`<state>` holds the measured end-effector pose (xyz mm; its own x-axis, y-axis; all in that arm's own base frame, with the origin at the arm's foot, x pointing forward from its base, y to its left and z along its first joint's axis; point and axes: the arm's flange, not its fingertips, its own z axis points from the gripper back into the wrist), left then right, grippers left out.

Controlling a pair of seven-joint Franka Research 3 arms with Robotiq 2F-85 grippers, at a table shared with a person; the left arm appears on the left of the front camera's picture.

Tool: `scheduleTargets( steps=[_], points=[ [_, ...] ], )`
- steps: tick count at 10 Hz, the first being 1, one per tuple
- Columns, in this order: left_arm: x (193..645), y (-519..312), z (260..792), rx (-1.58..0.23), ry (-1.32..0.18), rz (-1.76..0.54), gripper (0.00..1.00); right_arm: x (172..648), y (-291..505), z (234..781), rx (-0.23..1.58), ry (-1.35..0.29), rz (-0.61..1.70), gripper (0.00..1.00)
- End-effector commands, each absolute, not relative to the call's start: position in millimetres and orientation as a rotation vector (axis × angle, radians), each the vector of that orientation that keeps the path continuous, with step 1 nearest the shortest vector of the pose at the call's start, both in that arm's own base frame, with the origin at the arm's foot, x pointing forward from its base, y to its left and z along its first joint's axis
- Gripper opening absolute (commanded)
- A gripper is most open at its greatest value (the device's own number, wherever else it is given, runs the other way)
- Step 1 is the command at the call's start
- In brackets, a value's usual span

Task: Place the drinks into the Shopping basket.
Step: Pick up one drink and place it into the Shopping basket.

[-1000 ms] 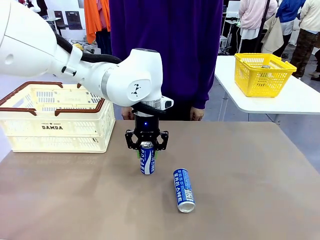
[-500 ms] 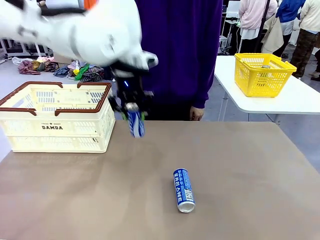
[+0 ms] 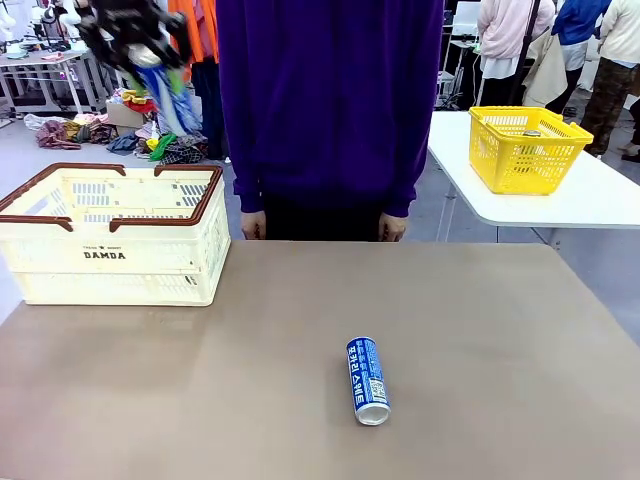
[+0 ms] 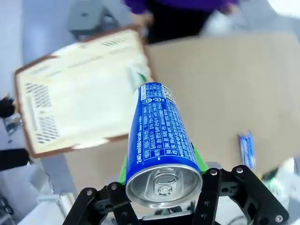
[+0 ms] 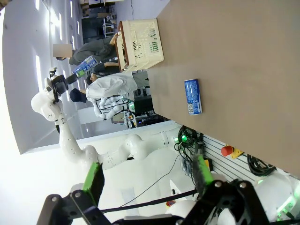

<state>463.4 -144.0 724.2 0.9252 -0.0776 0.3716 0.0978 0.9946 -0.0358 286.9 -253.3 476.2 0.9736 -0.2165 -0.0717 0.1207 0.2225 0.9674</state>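
The brown table (image 3: 500, 330) has the cream Shopping basket (image 3: 115, 270) out at ten o'clock from its middle, and a person in a purple top (image 3: 330, 100) stands at twelve o'clock. High above the basket, the left gripper (image 3: 130, 30) is clamped round a blue can (image 4: 161, 126) hanging tilted below it. The right gripper (image 5: 147, 177) has its jaws wide apart, holding nothing. A second blue can (image 3: 367, 379) lies on its side near six o'clock
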Motion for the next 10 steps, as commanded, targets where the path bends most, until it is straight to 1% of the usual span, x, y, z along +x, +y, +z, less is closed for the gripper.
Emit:
scheduleTargets(
  steps=[1,2,5,9,10],
  points=[
    [505,-112,701,0.051,-0.393,0.155,0.0,285,-253,480,1.316,-0.062,-0.24,1.0],
    [520,-88,684,0.069,-0.354,0.25,0.0,285,-253,480,1.316,-0.062,-0.24,1.0],
    [558,-40,627,-0.02,-0.271,0.349,0.0,285,-253,480,1.316,-0.062,-0.24,1.0],
    [605,-19,525,-0.063,-0.12,0.375,0.0,285,-253,480,1.316,-0.062,-0.24,1.0],
    [610,-18,513,-0.065,-0.099,0.373,0.0,285,-253,480,1.316,-0.062,-0.24,1.0]
  ],
)
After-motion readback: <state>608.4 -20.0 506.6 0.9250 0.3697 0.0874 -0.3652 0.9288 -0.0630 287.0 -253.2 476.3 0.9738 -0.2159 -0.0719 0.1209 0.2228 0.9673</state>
